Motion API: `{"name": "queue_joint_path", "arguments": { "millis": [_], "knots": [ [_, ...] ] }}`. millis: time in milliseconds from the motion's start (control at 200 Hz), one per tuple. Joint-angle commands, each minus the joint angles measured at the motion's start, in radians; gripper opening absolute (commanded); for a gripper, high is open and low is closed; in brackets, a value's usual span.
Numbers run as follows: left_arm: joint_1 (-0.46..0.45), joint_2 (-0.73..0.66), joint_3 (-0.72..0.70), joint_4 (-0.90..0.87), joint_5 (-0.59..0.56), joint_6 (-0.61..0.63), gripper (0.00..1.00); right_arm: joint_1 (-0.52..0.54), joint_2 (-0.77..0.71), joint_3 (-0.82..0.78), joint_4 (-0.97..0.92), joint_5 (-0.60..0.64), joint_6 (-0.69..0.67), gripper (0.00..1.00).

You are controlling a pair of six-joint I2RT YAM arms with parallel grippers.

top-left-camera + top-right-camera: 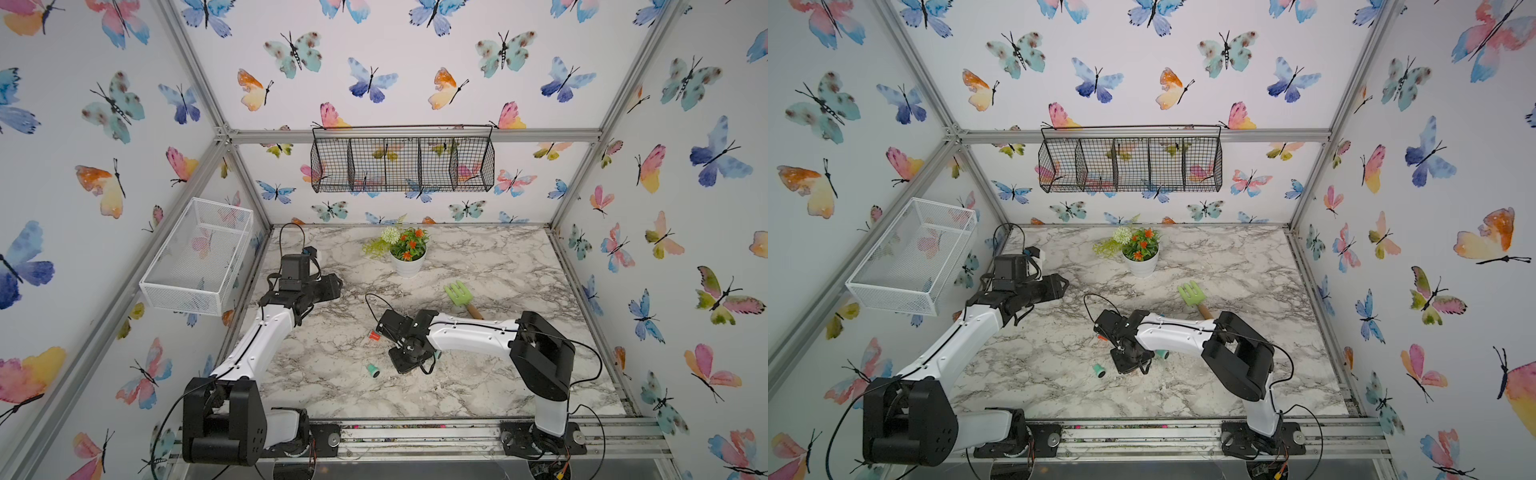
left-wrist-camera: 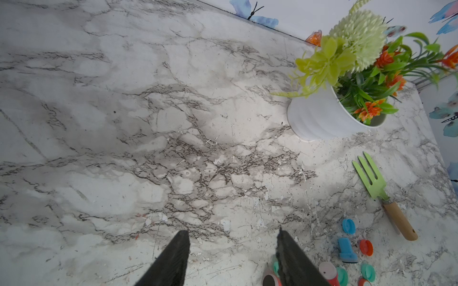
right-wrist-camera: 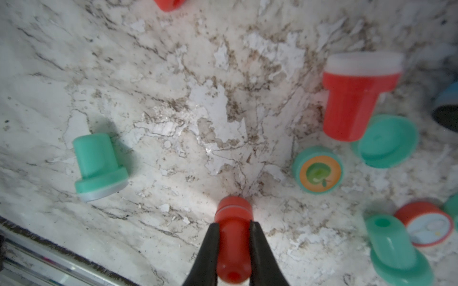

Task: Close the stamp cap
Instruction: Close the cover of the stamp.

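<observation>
In the right wrist view my right gripper (image 3: 234, 224) is shut on the stem of a red stamp (image 3: 233, 210). The stamp's wide far end points down at the marble table (image 3: 173, 111). A thin seam rings that end, as of a red cap seated on it. Loose on the table lie a green stamp (image 3: 99, 163) on its side, a red stamp with a white end (image 3: 352, 99) and a green cap (image 3: 389, 141). My left gripper (image 2: 233, 232) is open with nothing between its fingers. It hangs over bare marble at the far left (image 1: 332, 286).
A white flower pot (image 1: 408, 262) stands at the back and a green garden fork (image 1: 459, 297) lies right of centre. More stamps and caps lie around the right wrist (image 1: 409, 336), among them a green one (image 1: 372, 370). A white mesh basket (image 1: 195, 257) and a black wire basket (image 1: 403, 162) hang on the walls.
</observation>
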Motion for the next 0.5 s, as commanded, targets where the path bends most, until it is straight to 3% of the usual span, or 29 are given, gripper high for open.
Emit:
{"name": "queue_joint_path", "arguments": {
  "millis": [0, 491],
  "knots": [
    [0.003, 0.000, 0.002, 0.003, 0.005, 0.002, 0.59, 0.009, 0.032, -0.005, -0.073, 0.055, -0.009, 0.01],
    [0.004, 0.002, 0.003, 0.003, 0.005, 0.002, 0.59, 0.054, 0.101, -0.084, -0.058, 0.129, 0.028, 0.01]
  ]
}}
